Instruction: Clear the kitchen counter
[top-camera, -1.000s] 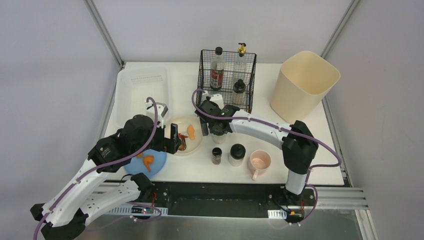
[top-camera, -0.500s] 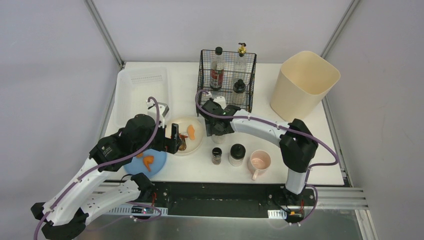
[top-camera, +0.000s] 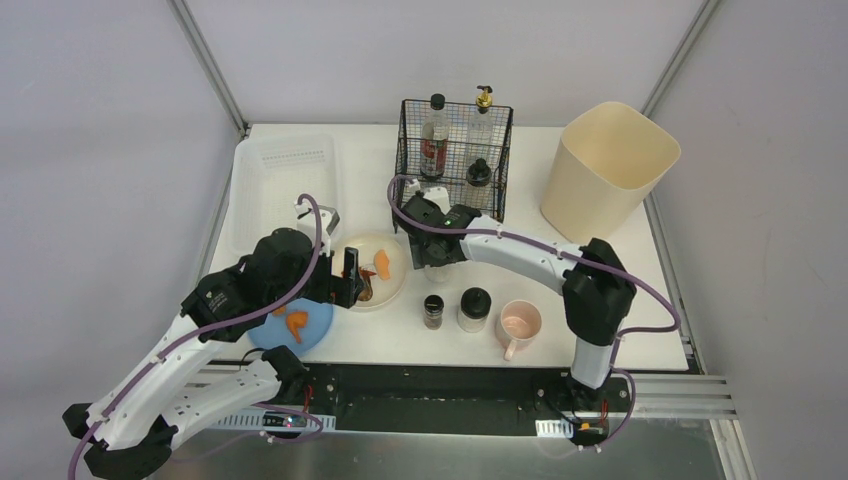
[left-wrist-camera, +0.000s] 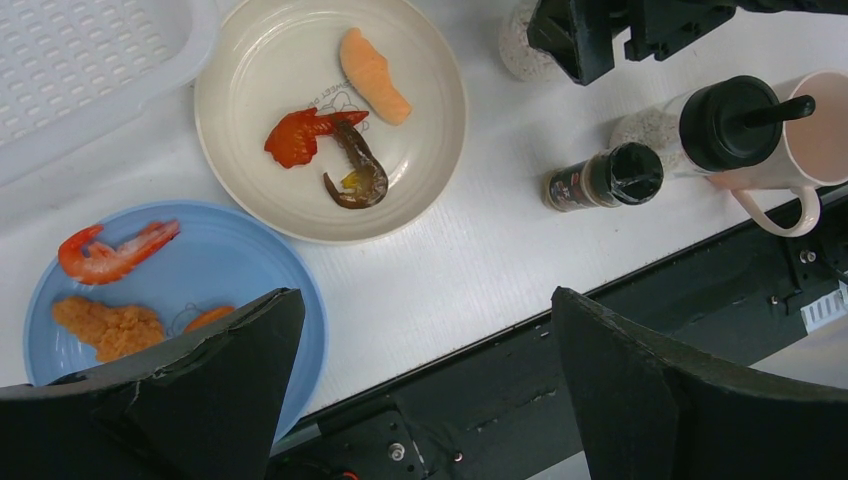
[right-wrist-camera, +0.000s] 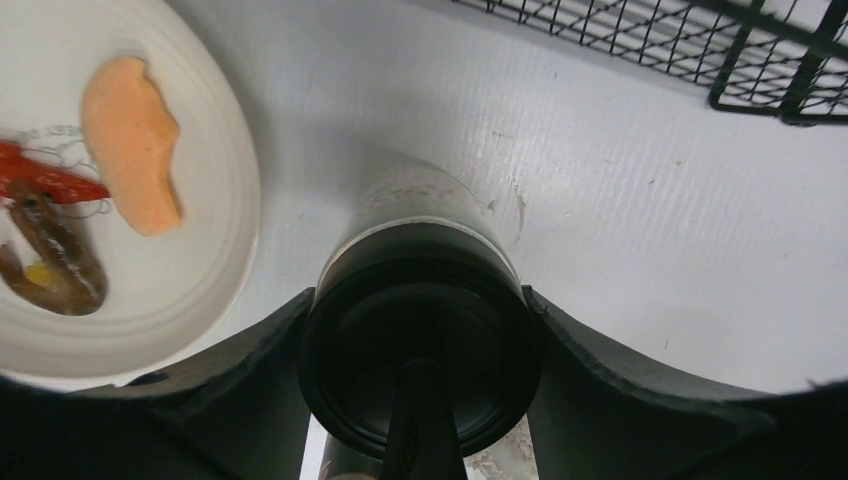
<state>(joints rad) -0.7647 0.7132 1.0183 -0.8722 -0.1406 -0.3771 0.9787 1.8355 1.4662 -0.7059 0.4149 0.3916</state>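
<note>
The white surface runs under everything here. Over its left front, the left pincer hangs with jaws spread wide and empty, above a blue plate with a shrimp on it and a cream plate just beside it. Right of the cream plate, the right pincer is clamped on the black cap of a clear shaker standing upright near the wire basket. A pink mug sits further right.
</note>
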